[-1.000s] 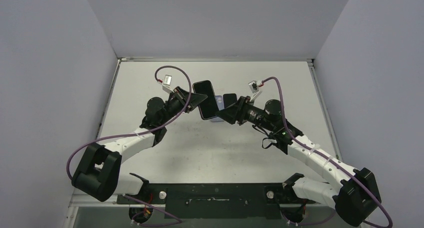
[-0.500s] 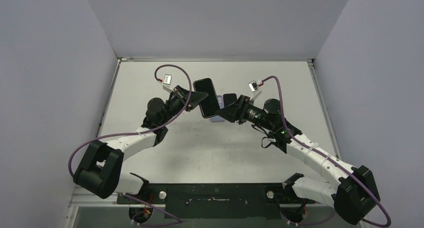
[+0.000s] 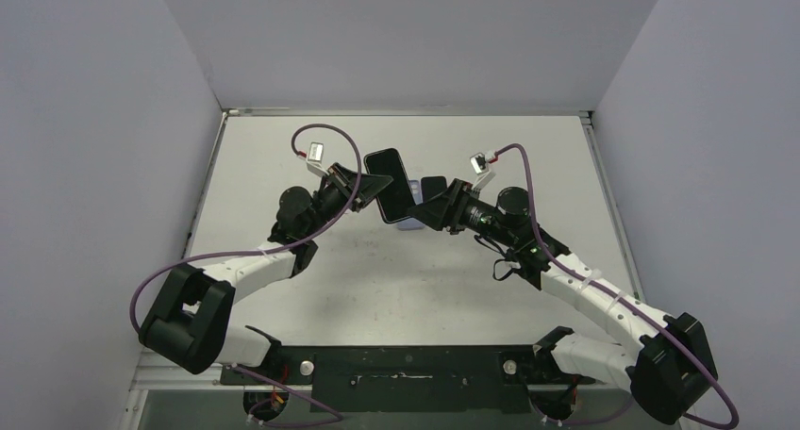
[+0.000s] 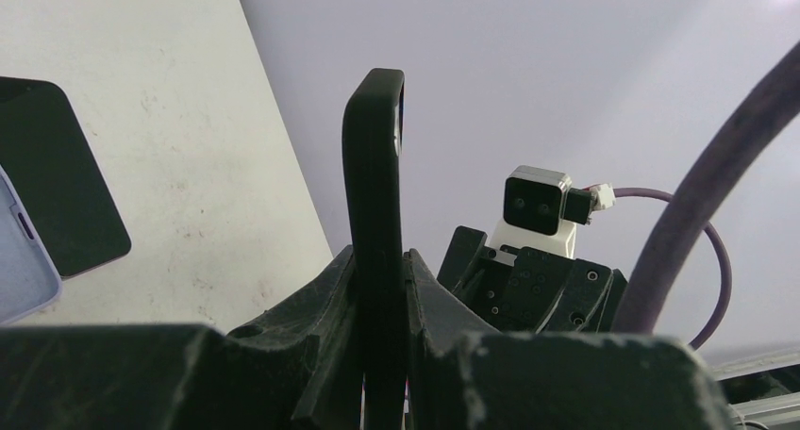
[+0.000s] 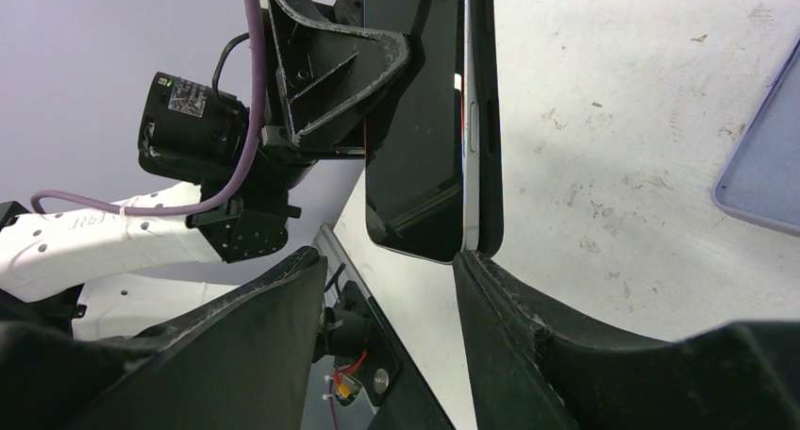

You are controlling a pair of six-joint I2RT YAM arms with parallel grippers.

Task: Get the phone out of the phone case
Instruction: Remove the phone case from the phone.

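Note:
The phone (image 3: 390,185) is held off the table in its black phone case (image 5: 487,119), with its dark screen (image 5: 415,119) and silver rim showing. My left gripper (image 3: 364,187) is shut on it across both faces, and in the left wrist view the phone case (image 4: 375,166) rises edge-on from my left gripper (image 4: 379,265). My right gripper (image 5: 389,257) is open at the phone's lower corner, one fingertip (image 5: 469,263) against the case's edge. In the top view my right gripper (image 3: 430,208) meets the phone from the right.
Another dark phone (image 3: 433,187) and a lavender case (image 3: 412,223) lie on the table under the grippers. They also show in the left wrist view as the dark phone (image 4: 61,194) and the lavender case (image 4: 19,260). Grey walls enclose the table.
My right gripper has edged slightly left toward the held phone. The left gripper has kept its grip and barely moved.

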